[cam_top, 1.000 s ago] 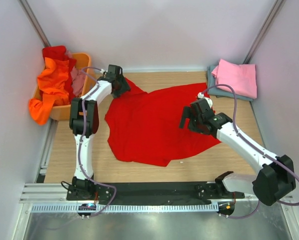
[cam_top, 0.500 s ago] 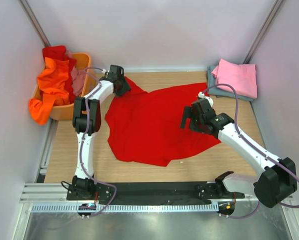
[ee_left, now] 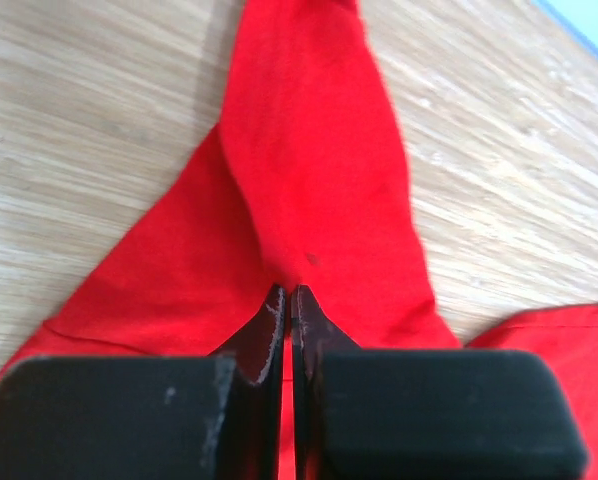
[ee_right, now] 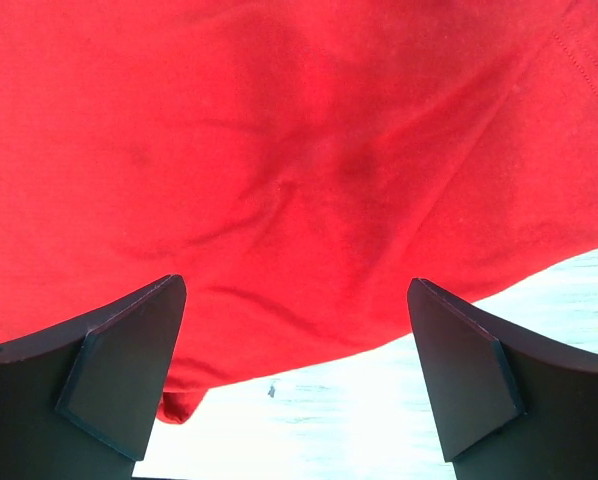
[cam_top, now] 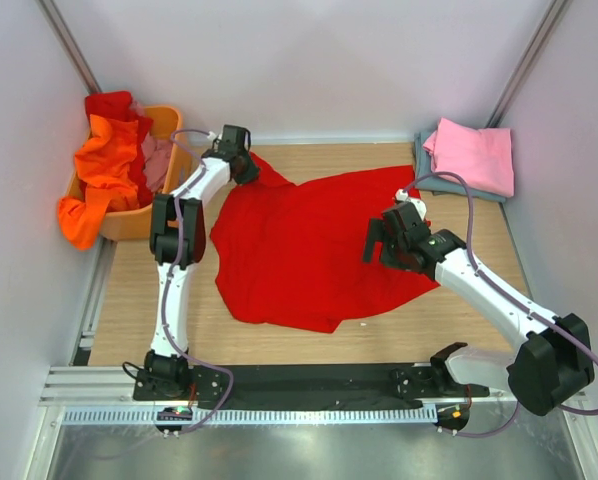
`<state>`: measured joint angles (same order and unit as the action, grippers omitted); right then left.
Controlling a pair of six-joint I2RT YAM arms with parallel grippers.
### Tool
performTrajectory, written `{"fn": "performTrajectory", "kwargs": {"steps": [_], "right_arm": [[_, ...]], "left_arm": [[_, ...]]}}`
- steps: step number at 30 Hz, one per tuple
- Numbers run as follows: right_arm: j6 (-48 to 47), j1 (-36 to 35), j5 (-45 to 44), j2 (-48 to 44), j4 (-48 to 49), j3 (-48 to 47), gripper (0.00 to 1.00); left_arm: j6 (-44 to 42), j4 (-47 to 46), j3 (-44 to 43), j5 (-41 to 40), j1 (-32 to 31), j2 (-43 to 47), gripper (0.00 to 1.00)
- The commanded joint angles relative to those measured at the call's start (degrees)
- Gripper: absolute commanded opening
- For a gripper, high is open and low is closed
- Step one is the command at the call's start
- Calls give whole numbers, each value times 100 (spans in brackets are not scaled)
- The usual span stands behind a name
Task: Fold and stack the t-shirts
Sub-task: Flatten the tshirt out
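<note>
My right jaws hang released, spread wide just above the near-right part of the red t-shirt (cam_top: 309, 250), whose hem edge shows right beneath them. The shirt lies open but rumpled on the worktop (cam_top: 279, 335), stretching from under these jaws across to my left ones. It is not yet flat and I see no fold in it.

My left jaws, farther off, are clenched on a pinch at its far-left corner, a narrow strip that looks like a sleeve running away from them.

Beyond and to the right of my right jaws, a pink t-shirt (cam_top: 474, 155) sits folded on a folded grey-blue t-shirt (cam_top: 424, 178). I take those two as done.

Left of my left jaws, the basket (cam_top: 124, 225) holds an orange t-shirt (cam_top: 99, 165) spilling over its rim, with pinkish and red cloth behind it. By my judgement I am less than halfway.
</note>
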<state>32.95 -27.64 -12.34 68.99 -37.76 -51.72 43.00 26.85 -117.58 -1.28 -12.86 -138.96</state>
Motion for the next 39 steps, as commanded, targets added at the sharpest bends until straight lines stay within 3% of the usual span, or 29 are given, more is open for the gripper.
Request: {"fn": "performTrajectory", "kwargs": {"steps": [1,4,8,12,19,22,25,28,34,39], "right_arm": [[-113,22,-198,-53,164,-39,100],[-148,118,-357,-44,76,-224,100],[-122,329,-787,-123,-82,-636,100],[1,645,-972,-219,-92,-839,100],[-148,970,-674,455,-56,-1673,100],[-192,1094,-341,852,189,-2087,100],[-350,1138,247,1685,400,-2578,100],[-578,1024,1021,2853,454,-3307,93],[-922,251,583,5338,-319,-5767,89],[-992,-57,662,6538,-601,-7456,88]], "left_arm": [[-108,74,-231,93,-50,201,0],[-222,259,225,-82,-137,912,0],[-389,635,1182,-162,-357,2569,0],[-617,1066,2919,-636,-848,4335,0],[-251,2480,5103,-1006,-1999,7046,0],[-47,2815,5894,-787,-2115,7959,0],[191,3036,6588,-620,-2124,8454,0],[367,3185,6915,-558,-2254,8859,0],[288,3256,6845,-690,-2291,8956,0],[217,3168,6862,-584,-2335,8912,0]]}}
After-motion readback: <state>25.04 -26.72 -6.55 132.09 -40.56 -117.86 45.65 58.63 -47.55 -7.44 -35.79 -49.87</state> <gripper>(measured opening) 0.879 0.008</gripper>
